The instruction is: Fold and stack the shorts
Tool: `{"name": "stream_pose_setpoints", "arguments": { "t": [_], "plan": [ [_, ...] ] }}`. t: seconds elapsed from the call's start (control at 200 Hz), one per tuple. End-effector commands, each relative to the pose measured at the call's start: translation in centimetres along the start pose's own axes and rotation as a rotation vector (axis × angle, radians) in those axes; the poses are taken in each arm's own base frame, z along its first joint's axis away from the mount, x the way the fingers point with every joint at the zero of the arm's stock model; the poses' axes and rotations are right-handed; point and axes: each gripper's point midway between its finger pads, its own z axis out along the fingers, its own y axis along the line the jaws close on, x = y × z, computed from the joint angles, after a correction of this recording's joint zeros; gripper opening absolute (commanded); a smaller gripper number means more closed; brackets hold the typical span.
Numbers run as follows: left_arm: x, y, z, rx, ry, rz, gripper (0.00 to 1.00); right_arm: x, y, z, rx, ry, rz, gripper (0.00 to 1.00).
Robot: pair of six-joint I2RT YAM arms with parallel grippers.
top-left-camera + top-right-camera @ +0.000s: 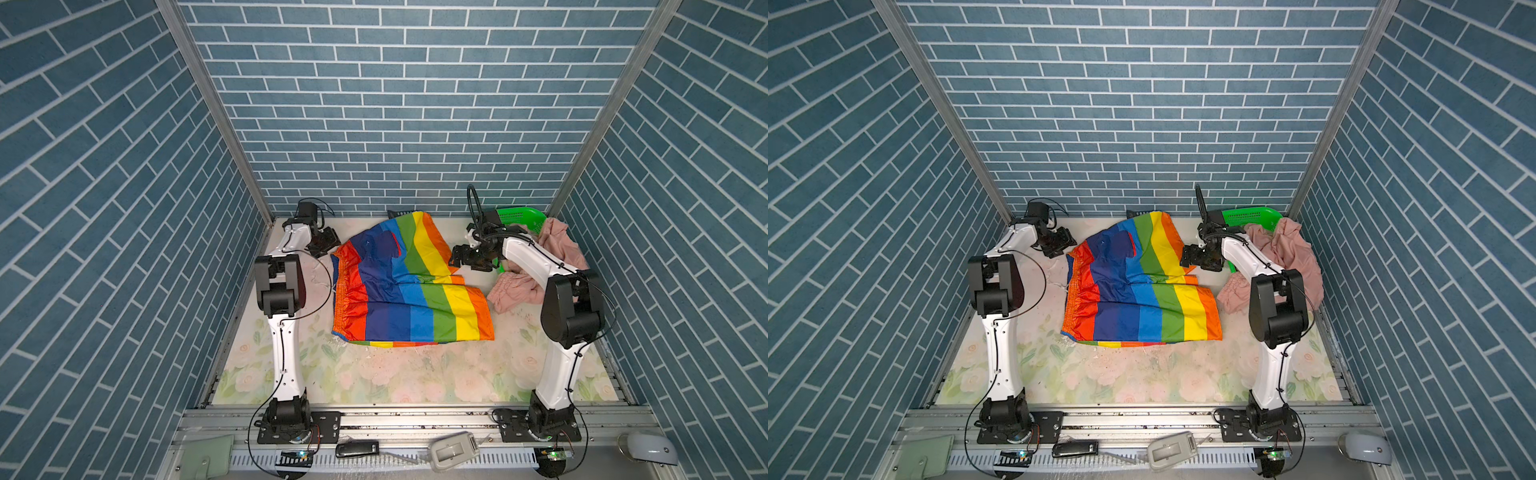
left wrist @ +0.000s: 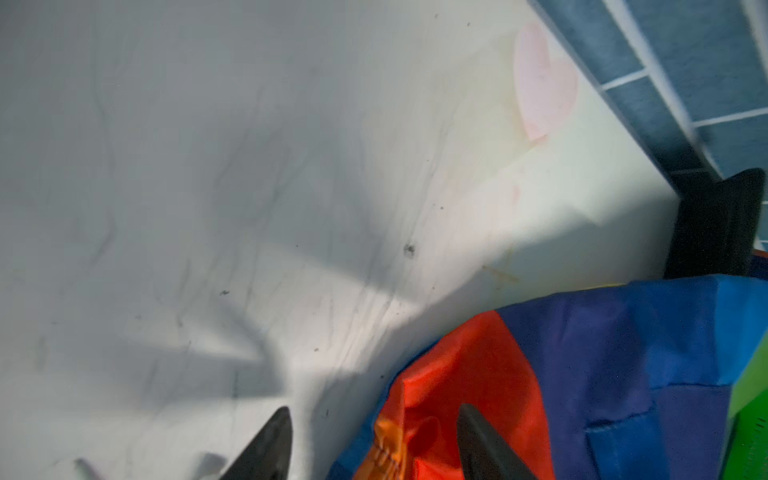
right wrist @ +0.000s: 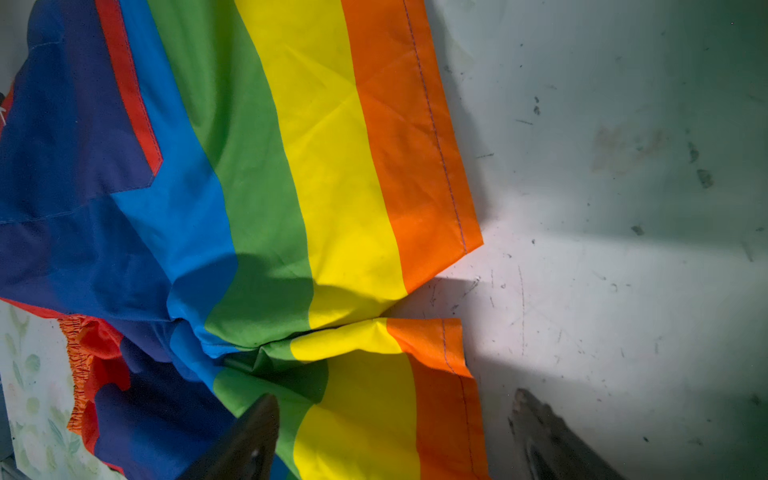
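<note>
In both top views the rainbow-striped shorts (image 1: 411, 291) (image 1: 1142, 291) lie spread on the floral table (image 1: 374, 378) at the centre of the frame, with the waistband to the left and the two legs to the right. The left gripper (image 1: 326, 245) hangs just beside the upper left corner of the shorts. The right gripper (image 1: 457, 259) sits at the hem of the upper leg. At the right of the frame, dusty pink shorts (image 1: 552, 245) (image 1: 1287, 249) are draped over a green mesh basket (image 1: 523, 216).

In the left wrist view the gripper's fingers (image 2: 266, 449) stand apart. The orange waistband edge of the shorts (image 2: 582, 374) lies between them, unclamped.

In the right wrist view the fingers (image 3: 245, 440) are spread wide. One is over the striped leg (image 3: 291, 166) and the other over bare table (image 3: 623, 208).
</note>
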Motion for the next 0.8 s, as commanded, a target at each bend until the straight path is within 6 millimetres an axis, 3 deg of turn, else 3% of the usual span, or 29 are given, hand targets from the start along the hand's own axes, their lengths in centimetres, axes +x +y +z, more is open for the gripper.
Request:
{"name": "stream_pose_setpoints", "arguments": {
  "t": [0.0,0.1,0.24,0.33,0.395,0.425,0.44,0.505,0.685,0.765,0.795],
  "plan": [
    [1.3,0.4,0.5,0.01,0.031,0.006,0.61,-0.8,0.3,0.4,-0.022,0.006,-0.006,0.89],
    [1.8,0.4,0.7,0.03,0.036,0.009,0.55,-1.3,0.3,1.0,-0.033,0.006,0.006,0.9],
    [2.6,0.3,1.4,0.059,0.056,0.012,0.37,-1.9,-0.2,2.2,-0.044,0.012,0.04,0.95],
    [3.2,0.2,1.8,0.081,0.069,0.016,0.2,-3.0,-0.5,2.8,-0.053,0.002,0.065,0.98],
    [3.5,0.0,1.7,0.094,0.075,0.018,0.0,-3.8,-0.9,3.5,-0.049,-0.004,0.075,0.98],
    [3.4,-0.1,1.5,0.101,0.074,0.019,0.0,-4.5,-0.8,3.2,-0.048,-0.019,0.071,0.99],
    [3.4,-0.2,1.4,0.105,0.074,0.022,0.0,-4.2,-1.4,4.5,-0.036,0.005,0.079,0.98],
    [3.1,-0.9,0.4,0.122,0.061,0.03,0.0,-4.4,-2.3,5.6,0.0,0.027,0.081,0.99],
    [1.8,-2.5,-2.9,0.145,0.004,0.052,0.0,-3.0,-3.5,7.7,0.032,0.076,0.099,0.98],
    [1.4,-2.9,-3.9,0.156,-0.013,0.053,0.0,-2.1,-3.9,8.3,0.036,0.088,0.114,0.87],
    [1.4,-3.2,-4.2,0.16,-0.017,0.05,0.0,-2.0,-3.8,8.5,0.026,0.084,0.12,0.79]
  ]
}}
